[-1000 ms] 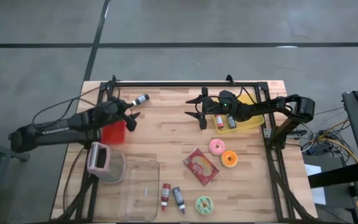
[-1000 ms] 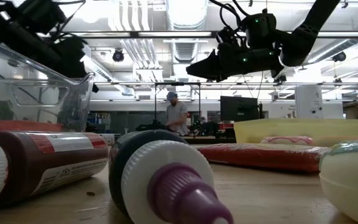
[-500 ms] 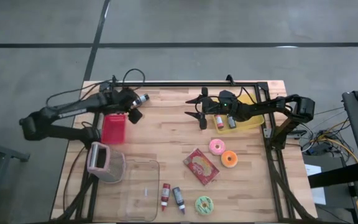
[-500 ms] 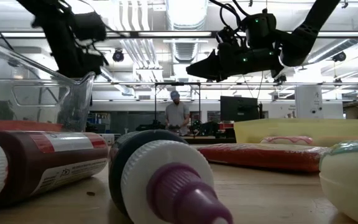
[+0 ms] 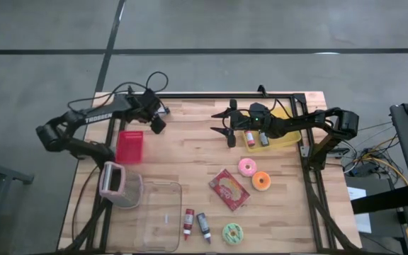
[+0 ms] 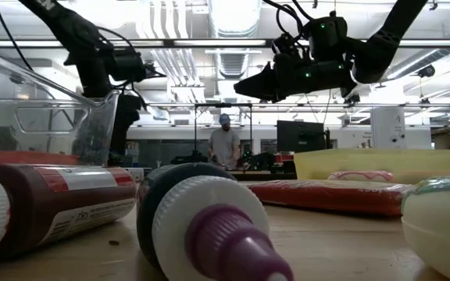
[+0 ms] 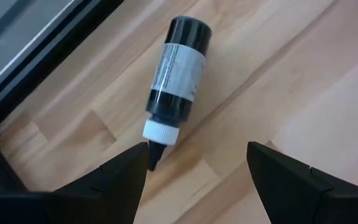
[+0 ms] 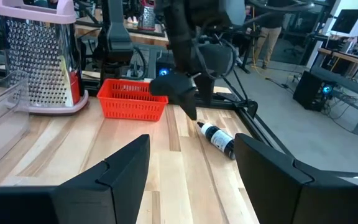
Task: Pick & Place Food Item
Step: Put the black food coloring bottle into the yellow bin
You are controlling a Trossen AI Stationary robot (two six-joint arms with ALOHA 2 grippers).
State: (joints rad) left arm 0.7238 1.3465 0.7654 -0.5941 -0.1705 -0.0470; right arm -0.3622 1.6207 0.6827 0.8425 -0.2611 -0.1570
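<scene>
Now, by view:
Left gripper (image 5: 156, 122): hangs over the far left of the table (image 5: 190, 134), jaws spread wide, holding nothing.
Black bottle (image 7: 177, 71): lies on its side on the wood at the far edge, white cap toward the left gripper's fingers (image 7: 120, 171); the tip sits just by one finger, and I cannot tell whether they touch.
High view only: the bottle is mostly hidden under the left gripper; the red basket (image 5: 129, 146) sits just nearer, the grater (image 5: 112, 180) and clear tub (image 5: 158, 212) nearer still.
Right gripper (image 5: 227, 126): hovers above mid-table toward the far side, jaws apart and empty.
Yellow tray (image 5: 289, 136): far right, holding two small bottles (image 5: 256, 137).
Middle right: two donuts (image 5: 254, 174) and a red packet (image 5: 229, 189).
Near edge: two bottles (image 5: 195, 224) and a green donut (image 5: 232, 232).
Right wrist view: shows the black bottle clear of the basket, beside the left gripper.
Low view only: a person (image 6: 224, 145) stands in the room beyond.
</scene>
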